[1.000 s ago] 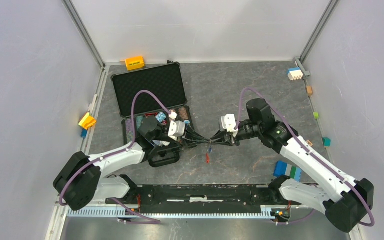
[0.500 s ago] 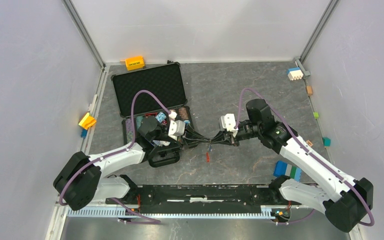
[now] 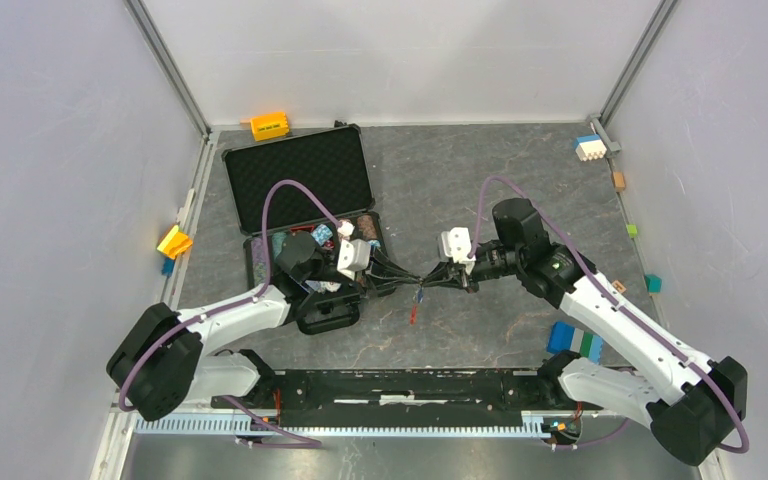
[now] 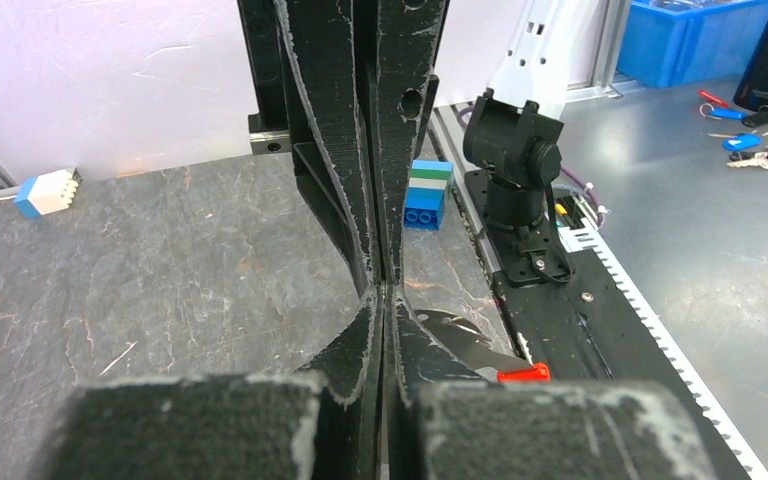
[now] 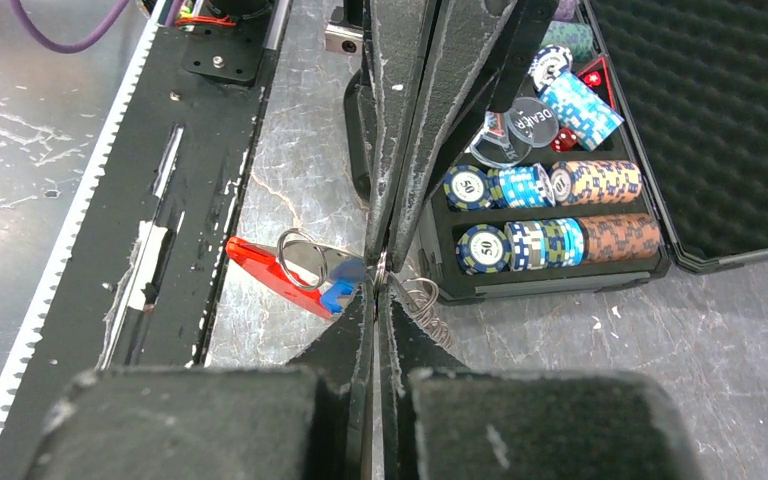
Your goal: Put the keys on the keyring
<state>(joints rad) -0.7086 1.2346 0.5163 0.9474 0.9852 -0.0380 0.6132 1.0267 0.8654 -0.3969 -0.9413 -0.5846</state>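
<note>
Grey stone tabletop (image 3: 480, 180) lies open to the right of the black chip case (image 3: 300, 175), with the walls well away. Just right of the case's near corner, the left gripper (image 3: 404, 284) and right gripper (image 3: 432, 282) meet tip to tip. Each pair of fingers is pressed together. The keyring (image 5: 260, 262) is at their tips with a blue key (image 5: 338, 297), its red strip pointing lengthwise toward the near rail (image 3: 400, 385).

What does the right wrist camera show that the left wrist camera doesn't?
Only the right wrist view shows the open black case holding striped poker chips, the blue plastic key head and a silvery metal ring. Only the left wrist view shows a blue, green and white block. Both show the flat red strip, the grey stone table and shut black fingers.
</note>
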